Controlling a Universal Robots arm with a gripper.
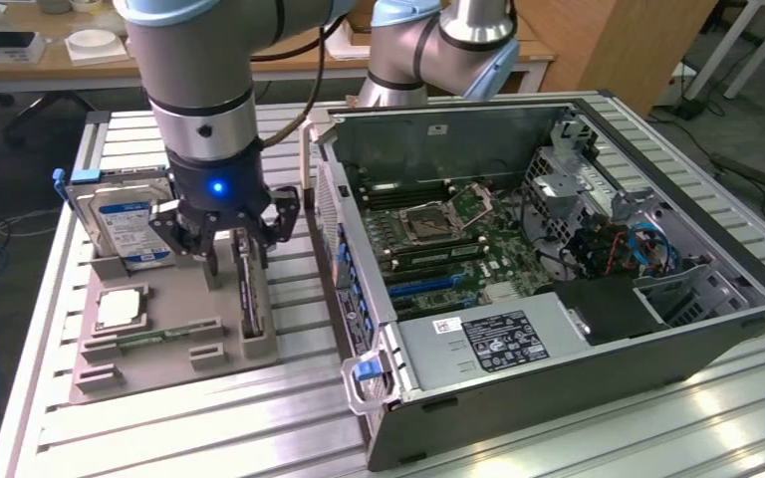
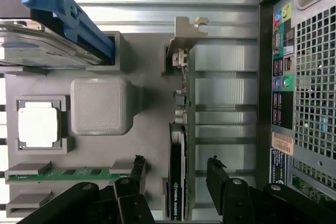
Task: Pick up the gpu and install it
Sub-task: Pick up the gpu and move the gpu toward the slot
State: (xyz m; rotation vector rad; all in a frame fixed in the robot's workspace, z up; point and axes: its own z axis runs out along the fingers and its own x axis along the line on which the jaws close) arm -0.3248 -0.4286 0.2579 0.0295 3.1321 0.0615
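the pick-up step is judged to be in hand, with nothing yet grasped. the tool (image 1: 230, 237) is seen spread wide and lowered over the grey holder (image 1: 170, 354) that lies on the slatted tabletop (image 1: 622, 438), just beside the open computer case (image 1: 701, 329). the gpu (image 1: 251, 289) is stood on its edge in a slot of that holder, at the side nearest the case.

in the wrist view the gpu (image 2: 178, 150) is shown edge-on, with its silver end bracket (image 2: 185, 32) at the far end. the tool (image 2: 176, 163) is placed astride the card, one of the fingers (image 2: 137, 170) on each side, and a gap is left between each finger and the card, so no contact is made. the card is not centred between them: it appears nearer to the finger on the case side.

a hard drive (image 1: 124, 219), a processor (image 1: 120, 309) and a memory stick (image 2: 73, 172) are kept in other pockets of the holder and are left untouched.

for a sound hold, it is judged that both faces of the thin card must be met squarely and low enough on the card, and that the card must be drawn straight out of its slot so that it is not bent or jammed.
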